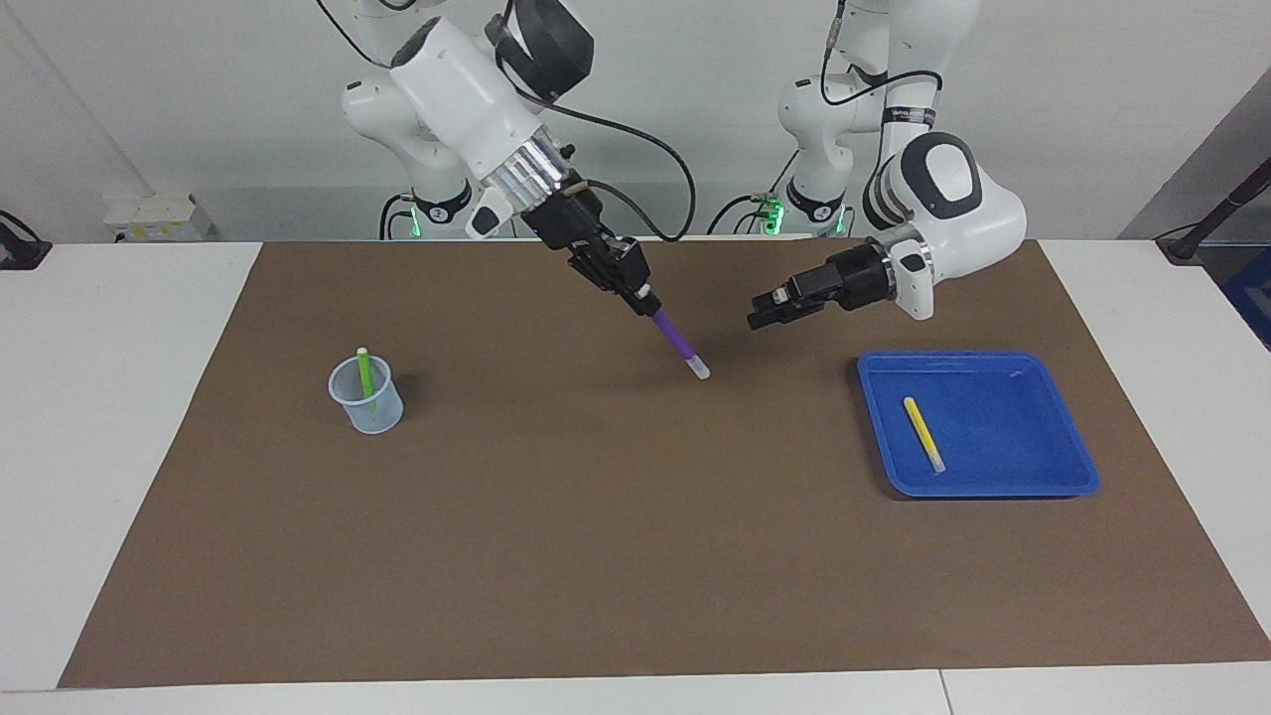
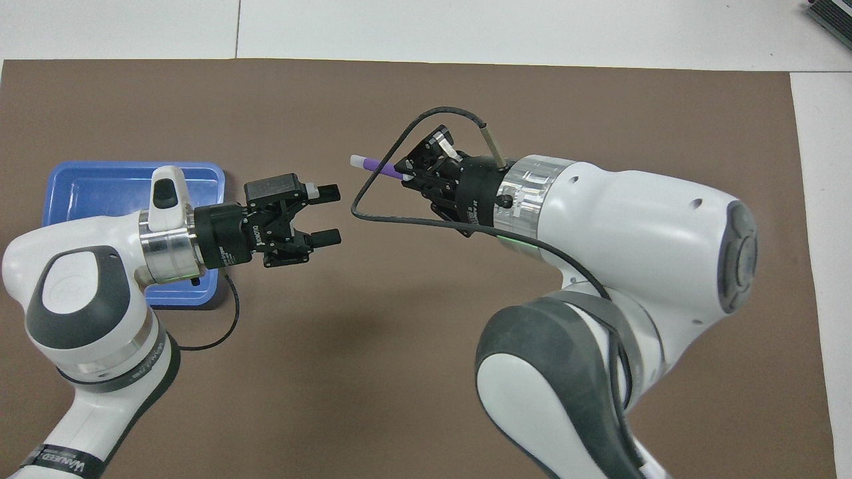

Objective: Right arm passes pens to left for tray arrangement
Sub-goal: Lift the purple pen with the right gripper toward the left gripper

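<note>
The tabletop [image 1: 99, 417] carries a wide brown mat [image 1: 635, 556] that covers most of it, white margin showing at both ends and along the edge farthest from the robots. The mat's whole middle and its farther edge lie bare, giving open room between the two containers.

The tray [image 1: 1053, 477] sits toward the left arm's end of the mat, its rim well inside the mat's edge, and holds one yellow pen [image 1: 923, 434] lying flat on its floor (apart from every wall). Well apart from it, toward the right arm's end, stands a small pale-blue cup [image 1: 367, 402] with the green pen [image 1: 364, 372] leaning upright in it, its pale tip above the rim.

The right end effector [image 1: 643, 293] hangs over the middle of the mat, clenched on the purple pen [image 1: 678, 343], which slants down with its whitish tip lowest, clear of the mat. The left end effector [image 2: 326, 214] is over the mat just beside the tray, fingers spread and holding nothing, pointing toward the purple pen with a gap between them.
</note>
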{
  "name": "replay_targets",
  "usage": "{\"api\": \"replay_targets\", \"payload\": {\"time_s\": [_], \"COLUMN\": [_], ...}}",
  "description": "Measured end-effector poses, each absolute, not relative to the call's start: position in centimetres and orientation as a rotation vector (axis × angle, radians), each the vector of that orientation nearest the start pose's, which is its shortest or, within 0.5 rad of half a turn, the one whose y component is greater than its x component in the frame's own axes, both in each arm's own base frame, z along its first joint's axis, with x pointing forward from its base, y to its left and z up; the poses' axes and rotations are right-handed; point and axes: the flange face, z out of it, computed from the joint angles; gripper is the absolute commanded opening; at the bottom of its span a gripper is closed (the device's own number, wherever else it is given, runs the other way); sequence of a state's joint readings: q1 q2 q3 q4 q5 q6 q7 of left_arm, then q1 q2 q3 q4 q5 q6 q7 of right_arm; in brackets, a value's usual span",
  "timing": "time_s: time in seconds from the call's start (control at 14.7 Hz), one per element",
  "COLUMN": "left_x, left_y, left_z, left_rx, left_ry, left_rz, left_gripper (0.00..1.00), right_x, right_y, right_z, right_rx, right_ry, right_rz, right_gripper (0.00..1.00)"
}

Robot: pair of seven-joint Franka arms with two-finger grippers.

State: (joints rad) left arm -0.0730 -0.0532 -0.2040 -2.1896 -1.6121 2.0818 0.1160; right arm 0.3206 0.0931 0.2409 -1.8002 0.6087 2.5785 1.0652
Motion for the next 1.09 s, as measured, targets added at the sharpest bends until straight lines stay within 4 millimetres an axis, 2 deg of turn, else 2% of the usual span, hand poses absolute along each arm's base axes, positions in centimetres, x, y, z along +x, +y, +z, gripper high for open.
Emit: {"api": "replay_targets", "payload": {"time_s": [0.2, 0.34, 0.41, 0.81, 0.95, 1.09], "left_x": [48.7, 48.0, 48.1, 49.1, 49.7, 50.8], "left_y": [-24.6, -25.7, -25.6, -23.3, -21.7, -18.8], "left_z": [44.9, 45.1, 45.2, 45.3, 45.5, 46.1], "left_rx": [1.737, 1.741, 1.739, 1.708, 1.682, 1.648], "left_ry": [0.568, 0.575, 0.579, 0.593, 0.580, 0.596], "left_rz": [-0.122, -0.112, -0.108, -0.107, -0.126, -0.106], "left_gripper": [1.00, 0.95, 0.91, 0.91, 0.91, 0.91], "right_x": [53.9, 53.9, 53.9, 54.0, 54.1, 54.1], "right_y": [34.9, 35.2, 35.1, 35.1, 35.4, 35.2], "right_z": [56.0, 55.7, 55.7, 56.0, 56.5, 55.8], "right_rx": [-2.029, -2.027, -2.026, -2.015, -2.005, -2.025], "right_ry": [1.055, 1.061, 1.063, 1.061, 1.052, 1.049], "right_rz": [-0.094, -0.089, -0.090, -0.100, -0.107, -0.102], "right_gripper": [0.00, 0.00, 0.00, 0.00, 0.00, 0.00]}}
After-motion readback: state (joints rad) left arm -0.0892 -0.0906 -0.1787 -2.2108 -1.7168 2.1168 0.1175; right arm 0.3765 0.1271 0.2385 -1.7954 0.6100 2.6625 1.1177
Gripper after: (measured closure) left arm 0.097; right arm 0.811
